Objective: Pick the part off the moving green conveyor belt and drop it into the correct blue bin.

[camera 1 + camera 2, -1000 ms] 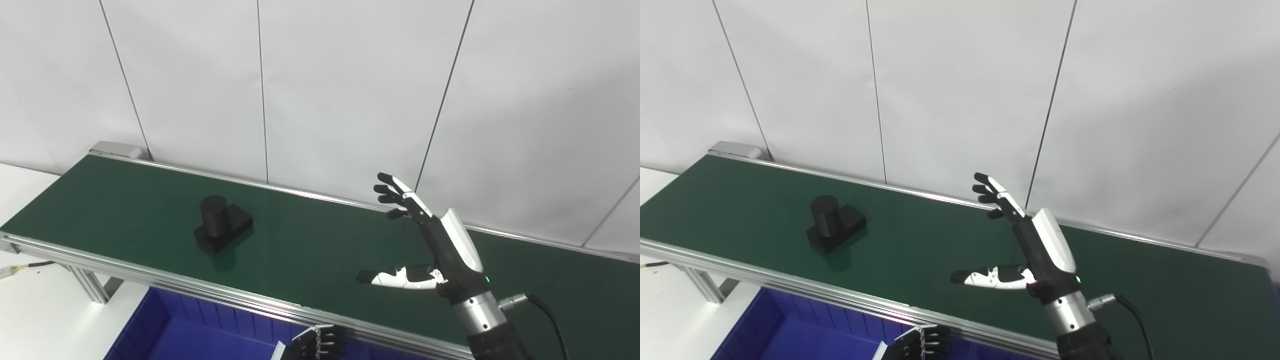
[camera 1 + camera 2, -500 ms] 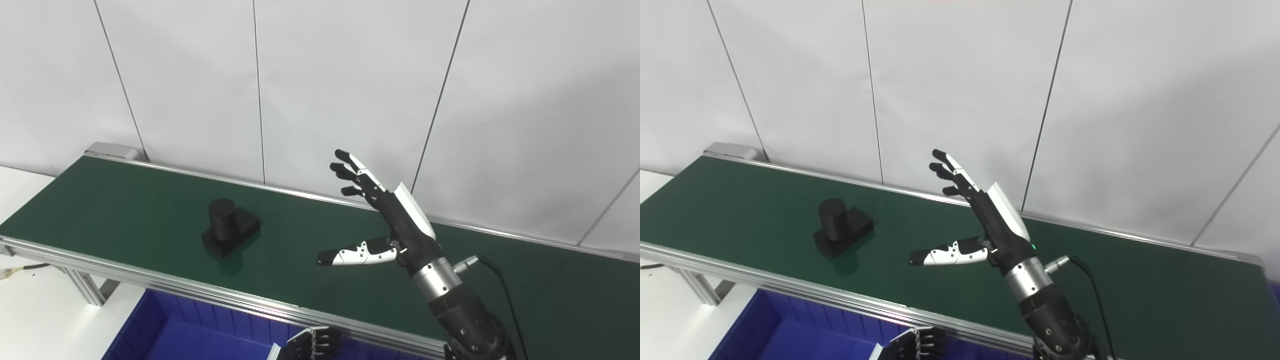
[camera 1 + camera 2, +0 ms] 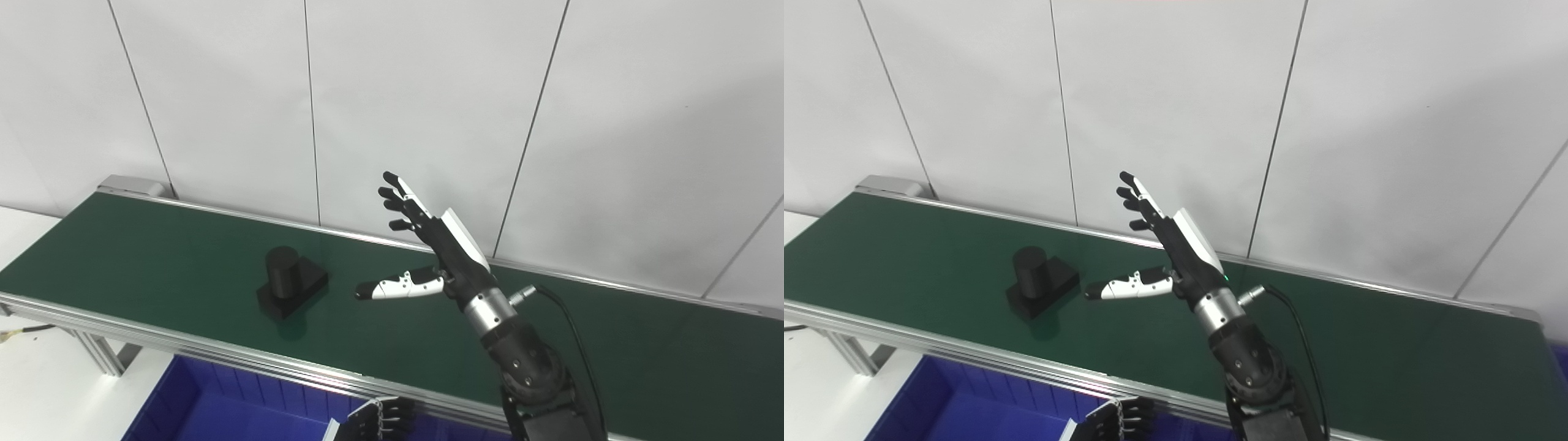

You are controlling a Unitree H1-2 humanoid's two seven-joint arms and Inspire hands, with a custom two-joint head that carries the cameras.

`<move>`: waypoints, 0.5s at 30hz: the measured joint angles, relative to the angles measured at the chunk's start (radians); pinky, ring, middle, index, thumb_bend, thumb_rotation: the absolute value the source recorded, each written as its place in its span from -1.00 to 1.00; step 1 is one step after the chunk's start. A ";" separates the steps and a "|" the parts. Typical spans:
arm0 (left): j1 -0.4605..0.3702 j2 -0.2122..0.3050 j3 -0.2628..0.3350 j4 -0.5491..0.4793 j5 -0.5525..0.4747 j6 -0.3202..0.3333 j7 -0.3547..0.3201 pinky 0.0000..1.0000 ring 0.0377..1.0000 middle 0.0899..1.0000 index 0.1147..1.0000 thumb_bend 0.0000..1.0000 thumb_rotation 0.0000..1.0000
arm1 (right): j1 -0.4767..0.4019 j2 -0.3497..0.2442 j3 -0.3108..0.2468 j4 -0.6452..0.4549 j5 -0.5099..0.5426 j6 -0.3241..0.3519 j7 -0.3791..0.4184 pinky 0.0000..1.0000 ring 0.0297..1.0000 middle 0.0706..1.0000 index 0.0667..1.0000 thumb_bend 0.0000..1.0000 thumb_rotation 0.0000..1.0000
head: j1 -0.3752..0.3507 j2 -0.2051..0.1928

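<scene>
A black part (image 3: 290, 288), a short cylinder standing on a flat square base, rides on the green conveyor belt (image 3: 153, 257), left of the middle. My right hand (image 3: 438, 254) is open above the belt, fingers spread and pointing up and left, thumb stretched toward the part. It is just right of the part and not touching it. My left hand (image 3: 375, 422) sits low at the bottom edge, in front of the belt, fingers curled, holding nothing. A blue bin (image 3: 214, 410) lies below the belt's near rail.
The belt runs from far left to near right between aluminium rails (image 3: 202, 352). A white panelled wall (image 3: 429, 110) stands right behind it. A black cable (image 3: 576, 343) hangs from my right wrist. A white table top (image 3: 37, 392) shows at lower left.
My right hand has moved left and farther over the belt, closing on the part. The part has drifted slightly right along the belt. The camera view has shifted a little.
</scene>
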 measured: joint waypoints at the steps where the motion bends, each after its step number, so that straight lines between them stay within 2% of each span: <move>1: 0.000 0.000 0.000 0.000 0.000 0.000 0.000 0.19 0.24 0.28 0.28 0.22 -1.00 | -0.004 0.005 -0.006 0.019 0.004 0.000 -0.003 0.60 0.84 0.89 1.00 0.70 -0.58 | 0.000 0.000; 6: 0.001 -0.001 0.000 0.001 -0.003 0.000 0.000 0.21 0.25 0.28 0.27 0.22 -1.00 | -0.014 0.009 -0.007 0.098 -0.006 -0.004 -0.025 0.56 0.85 0.91 1.00 0.73 -0.50 | -0.002 -0.009; 8: 0.000 -0.002 0.000 0.001 -0.003 0.000 0.000 0.21 0.26 0.30 0.29 0.22 -1.00 | -0.023 0.009 -0.006 0.142 -0.011 -0.014 -0.040 0.60 0.87 0.93 1.00 0.75 -0.46 | 0.002 -0.008; 12: 0.000 -0.002 0.000 0.006 -0.002 0.000 0.000 0.22 0.27 0.30 0.30 0.22 -1.00 | -0.049 0.010 -0.003 0.224 -0.019 -0.033 -0.061 0.64 0.90 0.97 1.00 0.74 -0.50 | 0.011 -0.009; 14: 0.000 -0.002 -0.001 0.006 0.000 0.000 0.000 0.21 0.25 0.29 0.29 0.23 -1.00 | -0.060 0.013 -0.003 0.265 -0.019 -0.047 -0.071 0.58 0.87 0.99 1.00 0.73 -0.48 | 0.020 -0.009; 15: 0.000 -0.003 -0.002 0.006 0.001 0.000 0.000 0.20 0.24 0.27 0.28 0.25 -1.00 | -0.064 0.014 -0.003 0.285 -0.019 -0.058 -0.077 0.49 0.84 1.00 1.00 0.74 -0.46 | 0.026 -0.011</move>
